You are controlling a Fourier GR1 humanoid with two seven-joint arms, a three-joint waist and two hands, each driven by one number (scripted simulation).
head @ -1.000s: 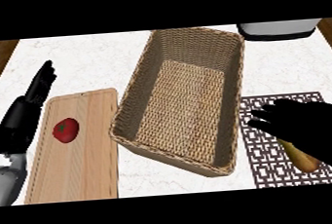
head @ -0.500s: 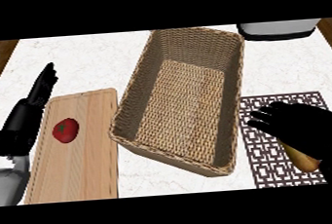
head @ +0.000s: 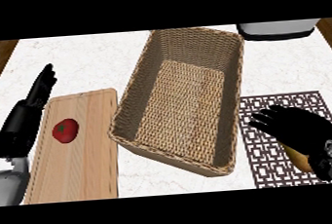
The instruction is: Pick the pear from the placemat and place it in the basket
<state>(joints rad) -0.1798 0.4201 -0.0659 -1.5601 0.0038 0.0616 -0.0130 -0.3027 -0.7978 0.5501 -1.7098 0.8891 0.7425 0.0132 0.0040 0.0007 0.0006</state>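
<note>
Now our right hand [head: 300, 130] sits lower over the placemat [head: 269, 107], fingers extended past the pear [head: 299, 157] | left hand [head: 27, 118] open, barely shifted, beside cutting board [head: 85, 153] and tomato [head: 65, 130] | basket [head: 146, 91] between.

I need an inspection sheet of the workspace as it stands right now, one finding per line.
Surface: white marbled counter, with wood floor showing at both upper corners.
Job's things: pear on the dark patterned placemat, mostly hidden under the right hand; wicker basket has nothing in it.
Clutter: wooden cutting board left of the basket, carrying a red tomato; a white and black object at the far edge, cut off.
Hands: right hand over the pear, fingers extended past it; left hand open, resting at the left edge, fingers up.
Cables: nothing seen.
Surroundings: nothing else seen.
</note>
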